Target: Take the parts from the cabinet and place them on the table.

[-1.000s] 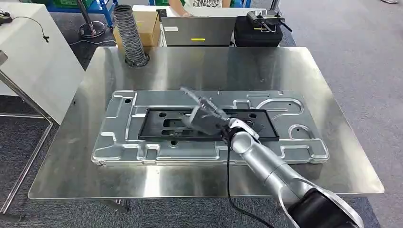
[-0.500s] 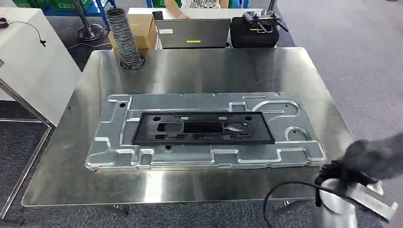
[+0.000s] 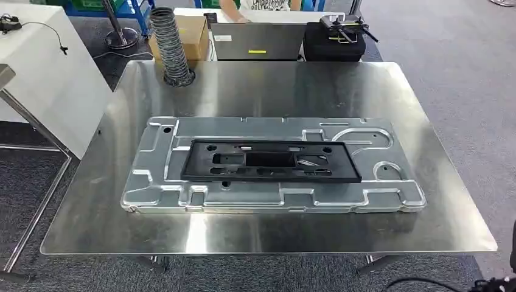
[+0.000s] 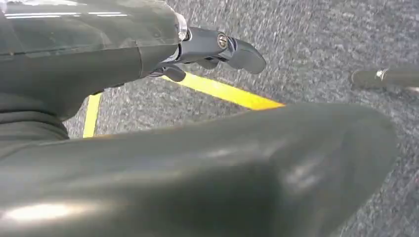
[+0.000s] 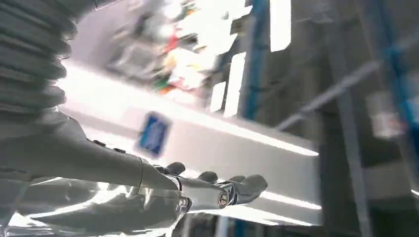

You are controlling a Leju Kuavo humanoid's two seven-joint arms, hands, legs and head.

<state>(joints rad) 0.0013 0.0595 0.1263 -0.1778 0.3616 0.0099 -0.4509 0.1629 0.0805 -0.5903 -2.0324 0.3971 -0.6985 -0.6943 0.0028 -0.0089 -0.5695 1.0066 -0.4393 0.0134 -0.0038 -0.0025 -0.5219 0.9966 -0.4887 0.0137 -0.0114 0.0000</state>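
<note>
A black rectangular frame part [image 3: 271, 161] lies flat on a large silver stamped metal panel [image 3: 158, 182] in the middle of the steel table [image 3: 274, 88]. Nothing touches either of them. In the right wrist view my right hand [image 5: 197, 190] holds nothing, its fingers stretched out in front of a blurred background. In the left wrist view my left hand [image 4: 197, 49] hangs over grey carpet with nothing in it, its fingers loosely apart.
At the table's far edge stand a grey corrugated hose [image 3: 170, 45], a cardboard box [image 3: 195, 30], a laptop [image 3: 255, 41] and a black case [image 3: 334, 39]. A person [image 3: 255, 5] sits behind them. A white cabinet [image 3: 42, 79] stands left. Yellow floor tape [image 4: 222, 91] runs below my left hand.
My right arm, which reached over the black frame a second ago, has drawn back to the lower right and out of the head view. The frame stays on the panel. The camera shifted slightly.
</note>
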